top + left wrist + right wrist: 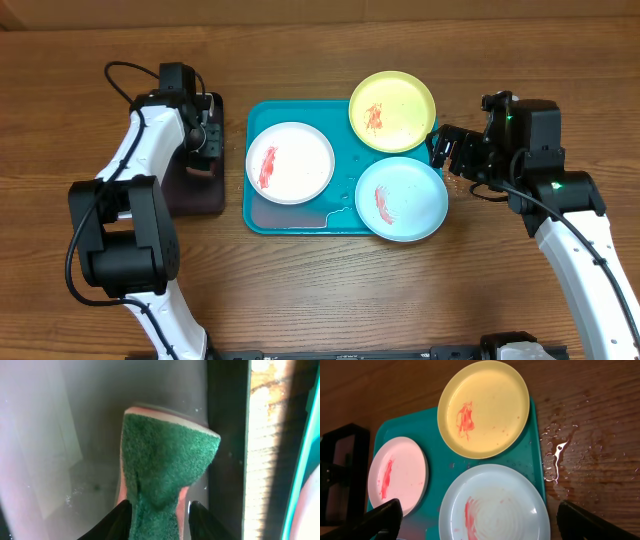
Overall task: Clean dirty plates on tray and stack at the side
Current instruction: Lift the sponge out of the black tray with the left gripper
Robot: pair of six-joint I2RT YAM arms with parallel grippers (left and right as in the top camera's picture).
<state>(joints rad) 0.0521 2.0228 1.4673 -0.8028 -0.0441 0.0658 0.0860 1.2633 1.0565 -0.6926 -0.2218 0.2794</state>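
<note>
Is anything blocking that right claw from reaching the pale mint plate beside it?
Nothing visible does. The right gripper hangs open at the right edge of the tray, just beside the pale mint plate. Only a few water drops lie on the wood nearby.

The tray lies mid-table, toward the far edge. On it, one plate sits left, a second plate overhangs its far right corner, and a third plate overhangs its near right corner. Just left of it lies a smaller tray holding a sponge.
</note>
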